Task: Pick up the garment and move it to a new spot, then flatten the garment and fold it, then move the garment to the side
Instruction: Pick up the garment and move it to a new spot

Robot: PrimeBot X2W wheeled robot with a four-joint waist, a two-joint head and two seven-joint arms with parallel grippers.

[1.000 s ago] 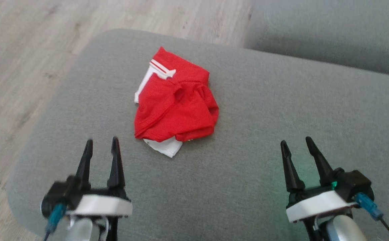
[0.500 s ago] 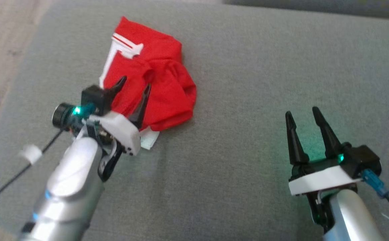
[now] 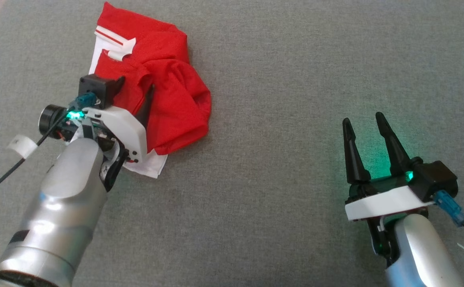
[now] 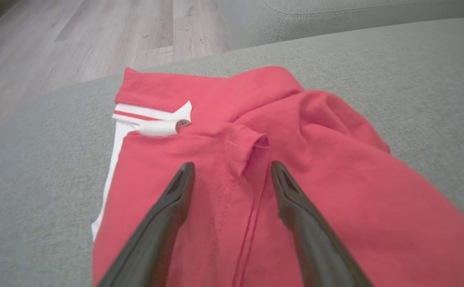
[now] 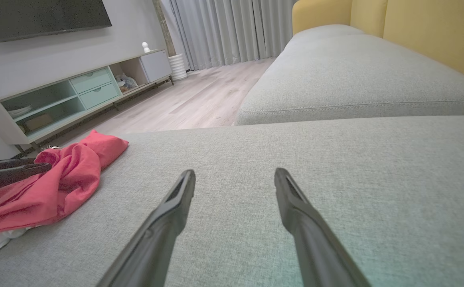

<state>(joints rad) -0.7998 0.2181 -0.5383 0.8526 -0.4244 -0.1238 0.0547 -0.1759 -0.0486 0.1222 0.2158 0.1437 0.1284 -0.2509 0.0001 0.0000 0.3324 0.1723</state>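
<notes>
Over the red garment (image 3: 176, 107), left pincer (image 4: 232, 165) gapes empty; right pincer (image 3: 362, 117) likewise, apart.

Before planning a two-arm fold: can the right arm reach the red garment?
Probably yes: bare cushion alone separates the right gripper from the garment, though the left gripper is over it.

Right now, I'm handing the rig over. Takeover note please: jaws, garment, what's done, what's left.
Left gripper: jaws open, down over the red garment with a fold between them, not closed on it.
Right gripper: jaws open, over bare grey cushion, apart from the garment.
Garment: crumpled, toward the cushion's left side.
Done: nothing, no grasp yet.
Left: grasp, move to a new spot, flatten, fold, move aside.
</notes>
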